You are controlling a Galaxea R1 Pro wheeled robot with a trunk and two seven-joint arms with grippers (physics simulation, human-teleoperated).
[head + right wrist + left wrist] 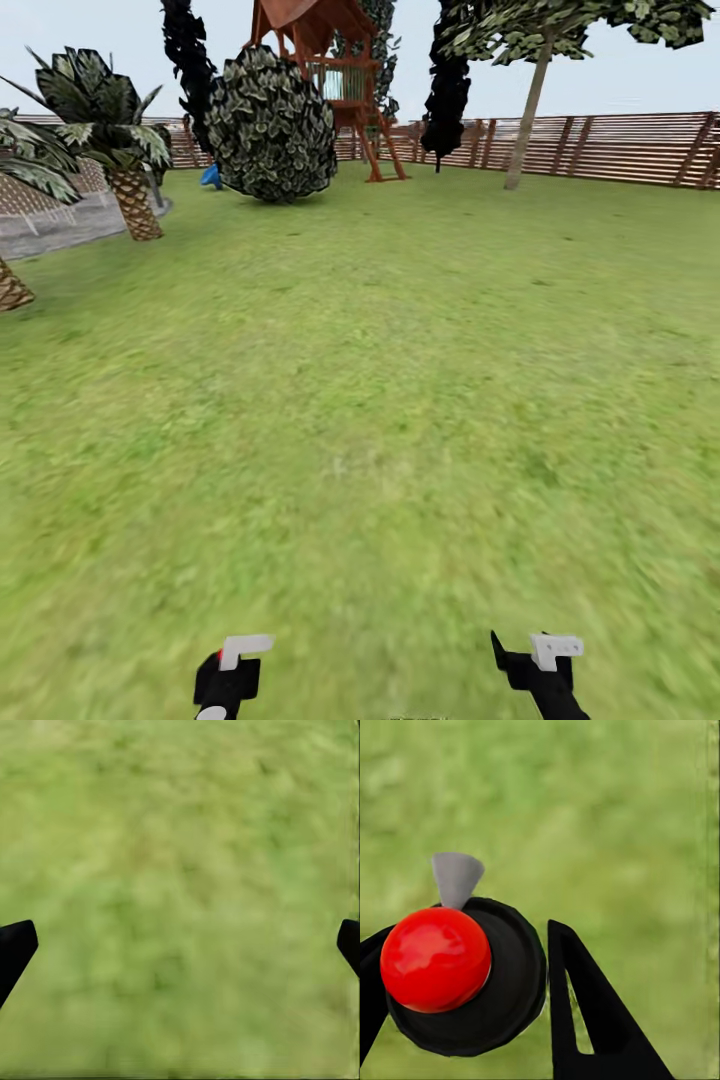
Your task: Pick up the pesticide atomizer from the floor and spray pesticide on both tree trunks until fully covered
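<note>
Clamped between the left gripper's (465, 997) black fingers, the pesticide atomizer (465, 979) rides ready for spraying, right gripper (180, 945) spread empty, a slender tree trunk (528, 115) far at one o'clock

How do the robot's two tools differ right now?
The left tool holds a dark round bottle with a red knob and a grey nozzle between its fingers; the right tool holds nothing. The left tool's fingers sit close against the bottle, while the right tool's fingers stand wide apart, at the picture's edges. Both are black and hang over green grass.
</note>
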